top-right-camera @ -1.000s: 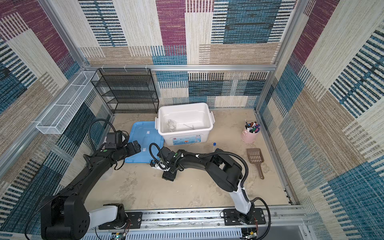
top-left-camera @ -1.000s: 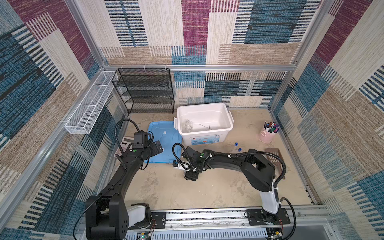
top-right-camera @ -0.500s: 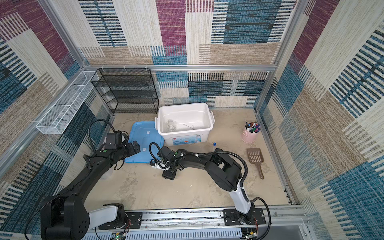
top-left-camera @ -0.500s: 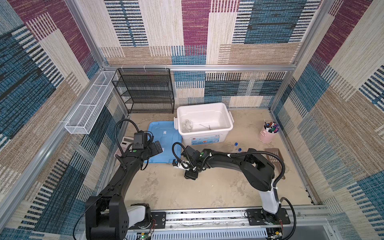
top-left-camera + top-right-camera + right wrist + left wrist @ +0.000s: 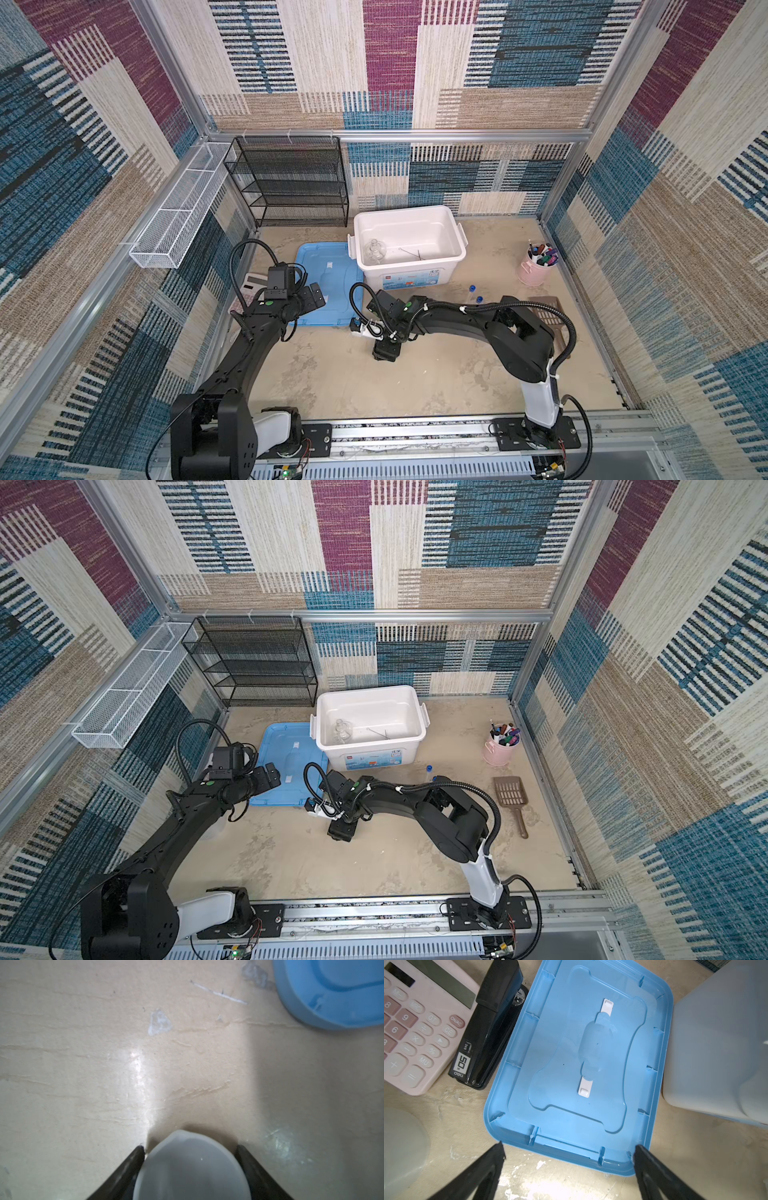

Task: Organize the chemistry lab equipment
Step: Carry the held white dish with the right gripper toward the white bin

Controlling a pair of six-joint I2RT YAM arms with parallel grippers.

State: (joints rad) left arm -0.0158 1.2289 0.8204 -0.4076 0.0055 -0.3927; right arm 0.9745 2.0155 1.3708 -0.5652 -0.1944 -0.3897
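The right gripper (image 5: 190, 1147) is low over the tan tabletop (image 5: 83, 1064) with the white spouted ceramic dish (image 5: 191, 1169) between its fingers. Both fingers lie against or just beside the dish's wall, and I cannot tell whether they pinch it. The left gripper (image 5: 568, 1144) hovers with jaws spread wide over an edge of the blue lid (image 5: 560, 1068), near a black stapler (image 5: 488, 1028) and pink calculator (image 5: 415, 1028), while in a top view the glass flask (image 5: 376, 249) and wire brush (image 5: 411, 252) lie in the white bin (image 5: 455, 237).
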